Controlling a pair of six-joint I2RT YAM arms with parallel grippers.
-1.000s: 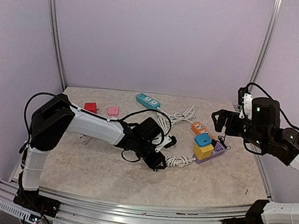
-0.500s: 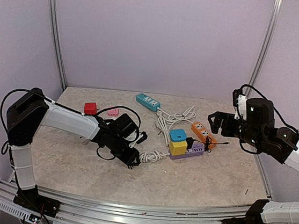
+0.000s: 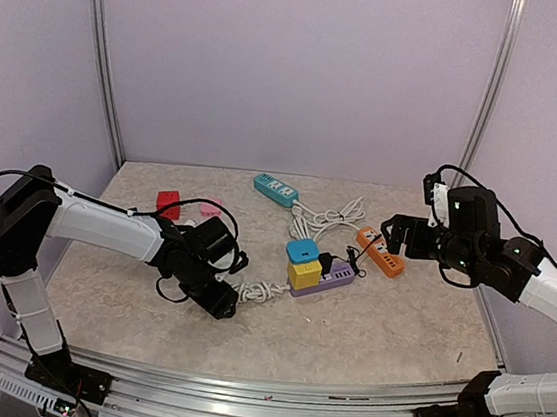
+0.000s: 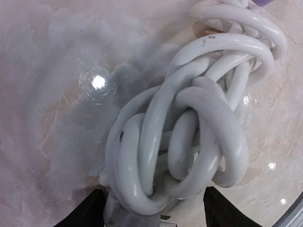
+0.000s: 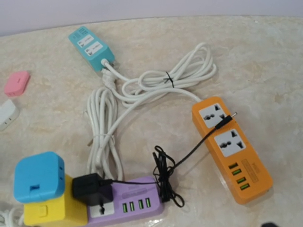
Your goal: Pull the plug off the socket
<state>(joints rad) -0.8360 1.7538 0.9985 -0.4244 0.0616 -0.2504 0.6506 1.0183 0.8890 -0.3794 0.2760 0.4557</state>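
Left tool [image 3: 223,305] had dragged the white coiled cable [image 3: 259,290] and purple plastic power strip [image 3: 326,278] leftward across the counter [image 3: 395,333], then parted its jaws astride the coil, apparently releasing. Black plug adapter [image 5: 90,188] remained seated in the strip: task outstanding. Right tool [image 3: 396,234] hovered fully open, empty

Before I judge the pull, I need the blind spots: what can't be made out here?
- Black plug prongs: right wrist view, hidden under its own body on the purple strip.
- Whether the left gripper touches the white cable: left wrist view, bottom edge cuts the contact off.
- White adapter: right wrist view, cut by the left edge.
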